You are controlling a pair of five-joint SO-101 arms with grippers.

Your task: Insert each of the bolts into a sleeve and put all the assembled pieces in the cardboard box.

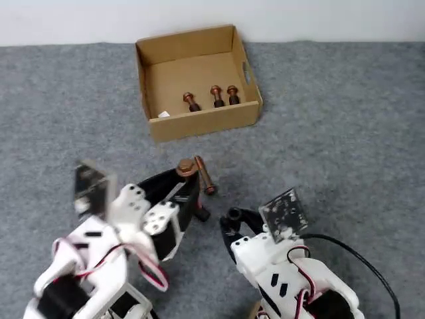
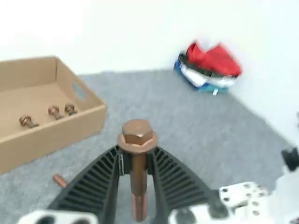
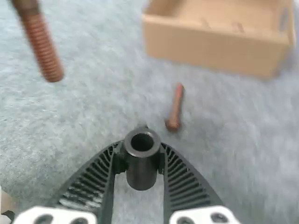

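Observation:
A copper bolt (image 2: 138, 161) with a hex head stands upright in my left gripper (image 2: 138, 151), which is shut on its shank. In the high view this bolt (image 1: 186, 167) is held just in front of the cardboard box (image 1: 199, 123). My right gripper (image 3: 141, 150) is shut on a black sleeve (image 3: 141, 158), bore facing up. The held bolt's threaded end (image 3: 42, 44) hangs off to the side of and beyond the sleeve. A second bolt (image 1: 205, 177) lies loose on the carpet between the grippers and the box. Three assembled pieces (image 1: 214, 98) rest inside the box.
Grey carpet covers the table. A white wall runs behind the box. A red, white and blue bundle (image 2: 208, 67) sits by the wall, far off. Open carpet lies on both sides of the box.

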